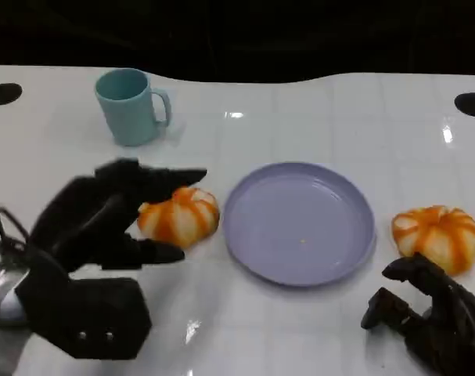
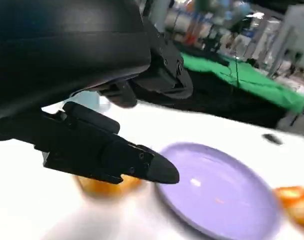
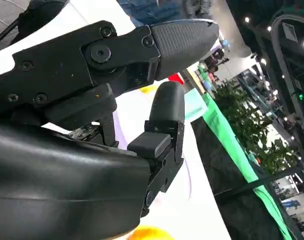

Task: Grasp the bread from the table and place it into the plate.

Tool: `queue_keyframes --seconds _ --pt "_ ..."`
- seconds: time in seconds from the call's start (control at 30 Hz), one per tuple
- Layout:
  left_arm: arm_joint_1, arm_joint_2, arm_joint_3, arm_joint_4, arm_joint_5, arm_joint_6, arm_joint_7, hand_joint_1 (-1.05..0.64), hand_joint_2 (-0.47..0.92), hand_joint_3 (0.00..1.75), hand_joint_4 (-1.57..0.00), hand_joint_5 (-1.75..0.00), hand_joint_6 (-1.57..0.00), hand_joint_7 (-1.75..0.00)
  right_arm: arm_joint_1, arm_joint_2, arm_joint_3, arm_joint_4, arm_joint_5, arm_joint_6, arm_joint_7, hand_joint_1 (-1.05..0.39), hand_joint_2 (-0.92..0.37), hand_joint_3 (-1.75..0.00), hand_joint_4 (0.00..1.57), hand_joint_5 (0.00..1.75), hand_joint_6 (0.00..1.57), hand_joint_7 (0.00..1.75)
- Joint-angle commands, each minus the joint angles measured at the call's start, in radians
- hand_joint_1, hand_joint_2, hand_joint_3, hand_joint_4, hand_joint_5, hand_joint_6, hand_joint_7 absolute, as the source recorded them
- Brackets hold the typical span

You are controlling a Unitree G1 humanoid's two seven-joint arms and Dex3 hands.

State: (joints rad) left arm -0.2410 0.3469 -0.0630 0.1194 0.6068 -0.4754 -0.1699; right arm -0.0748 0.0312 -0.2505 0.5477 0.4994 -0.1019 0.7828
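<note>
— Where is the left hand (image 1: 116, 215) just now?

— Low over the white table (image 1: 300, 329), its fingers (image 2: 141, 165) spread wide above a bread roll (image 1: 180, 216). One finger reaches over the top of the roll, another hovers above its near side. They do not press on it — the roll sits on the table beyond the palm, close beside the plate (image 1: 300, 223).

— And the plate?

— Purple, just past that roll, away from the left hand.

— The right hand (image 1: 429, 313)?

— Near the table's front edge, fingers loosely parted, holding nothing. A second roll (image 1: 438, 235) lies just ahead of its fingertips, apart from them, beside the plate's other rim.

— Anything else?

— A light blue mug (image 1: 131, 106) stands well beyond the left hand.
</note>
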Motion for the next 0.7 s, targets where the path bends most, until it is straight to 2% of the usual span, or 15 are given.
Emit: queue_keyframes --seconds 0.03,0.23,0.5,0.7 --pt "-0.038 0.057 -0.064 -0.032 0.115 0.081 -0.009 -0.6 0.87 0.0 -0.01 -0.36 -0.27 -0.01 0.014 -0.013 0.0 -0.02 0.002 0.009 -0.006 -0.51 -0.92 -0.22 0.66 1.49 0.56 1.18" --pt "-0.092 0.085 -0.159 -0.039 0.251 0.209 -0.033 -0.63 0.85 0.0 0.0 -0.07 -0.14 -0.01 0.015 -0.015 0.002 -0.015 -0.004 -0.005 0.002 -0.52 -0.92 -0.22 0.66 1.49 0.56 1.19" --pt "-0.214 0.069 -0.257 0.152 0.255 0.244 -0.006 -0.52 0.78 0.0 -0.03 -0.02 -0.16 -0.02 0.025 -0.015 -0.002 -0.033 0.004 0.01 -0.004 -0.51 -0.92 -0.23 0.67 1.49 0.56 1.2" --pt "-0.331 0.03 -0.325 0.339 0.238 0.29 -0.049 -0.52 0.8 0.01 -0.03 -0.02 -0.14 -0.01 0.03 -0.02 0.001 -0.045 0.004 0.028 -0.005 -0.52 -0.92 -0.22 0.66 1.5 0.55 1.21"
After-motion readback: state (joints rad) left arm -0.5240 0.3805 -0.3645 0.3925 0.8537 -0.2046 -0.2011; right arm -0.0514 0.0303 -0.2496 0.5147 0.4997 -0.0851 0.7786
